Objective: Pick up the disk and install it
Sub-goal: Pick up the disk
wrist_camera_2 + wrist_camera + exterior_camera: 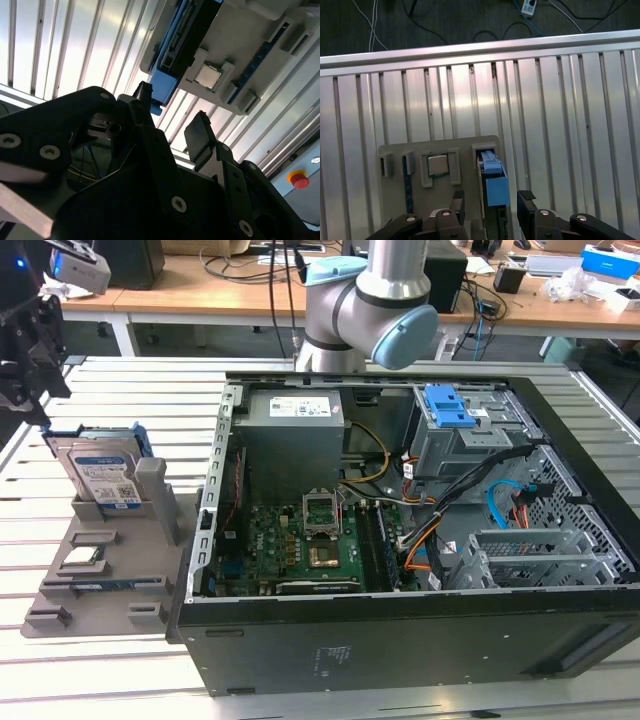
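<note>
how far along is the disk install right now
Nothing looks done yet: the disk stands upright in the grey holder, outside the computer case. In hand: the open gripper hovers over it, not gripping. Left: the pickup and the install.

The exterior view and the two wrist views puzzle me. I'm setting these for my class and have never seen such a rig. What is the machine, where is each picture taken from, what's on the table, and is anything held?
The machine is a robot arm ending in a two-fingered gripper. The exterior view comes from a camera off the arm, looking across the slatted metal table. Both wrist views come from cameras riding on the arm, looking past the gripper. On the table sit an open computer case and a grey holder. The disk stands upright in the holder, and a processor chip sits in a pocket beside it. The gripper hangs open over the disk and holds nothing.
</note>
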`<state>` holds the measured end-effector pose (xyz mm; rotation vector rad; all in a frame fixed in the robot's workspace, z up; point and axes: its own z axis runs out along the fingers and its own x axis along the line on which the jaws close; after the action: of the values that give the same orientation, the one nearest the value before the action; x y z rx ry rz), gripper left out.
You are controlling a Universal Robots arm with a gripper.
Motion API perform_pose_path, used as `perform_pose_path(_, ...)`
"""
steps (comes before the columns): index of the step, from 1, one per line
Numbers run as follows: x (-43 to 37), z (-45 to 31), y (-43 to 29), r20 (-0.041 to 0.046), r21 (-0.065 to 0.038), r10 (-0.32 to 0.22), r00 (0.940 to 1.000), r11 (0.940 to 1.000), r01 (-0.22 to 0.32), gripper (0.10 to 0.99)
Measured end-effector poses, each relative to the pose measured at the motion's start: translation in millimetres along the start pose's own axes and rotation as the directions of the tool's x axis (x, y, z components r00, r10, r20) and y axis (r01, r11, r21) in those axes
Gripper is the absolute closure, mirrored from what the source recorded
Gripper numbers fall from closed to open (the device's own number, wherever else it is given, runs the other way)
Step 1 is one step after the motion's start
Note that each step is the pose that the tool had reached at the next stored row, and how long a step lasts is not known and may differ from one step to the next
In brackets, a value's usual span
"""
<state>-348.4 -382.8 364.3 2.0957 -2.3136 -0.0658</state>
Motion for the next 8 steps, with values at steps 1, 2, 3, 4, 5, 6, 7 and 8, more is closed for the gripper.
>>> perform_pose_path(1, -0.7, 1.1, -1.6, -0.0011, 0.0, 0.0, 1.0, 1.0, 0.0, 0.545)
perform_pose_path(2, -1.1, 2.1, -2.8, -0.0021, 0.0, 0.0, 1.0, 1.0, 0.0, 0.545)
perform_pose_path(3, -1.3, 2.7, -3.3, -0.0027, 0.0, 0.0, 1.0, 1.0, 0.0, 0.545)
perform_pose_path(4, -1.6, 3.6, -4.1, -0.0034, 0.0, 0.0, 1.0, 1.0, 0.0, 0.545)
perform_pose_path(5, -1.8, 4.6, -4.9, -0.0044, 0.0, 0.0, 1.0, 1.0, 0.0, 0.545)
perform_pose_path(6, -2.0, 5.4, -5.5, -0.0051, 0.001, 0.0, 1.0, 1.0, 0.0, 0.545)
perform_pose_path(7, -2.3, 6.3, -6.2, -0.0057, 0.001, 0.0, 1.0, 1.0, 0.0, 0.545)
perform_pose_path(8, -2.5, 7.2, -6.8, -0.0061, 0.001, 0.0, 1.0, 1.0, 0.0, 0.545)
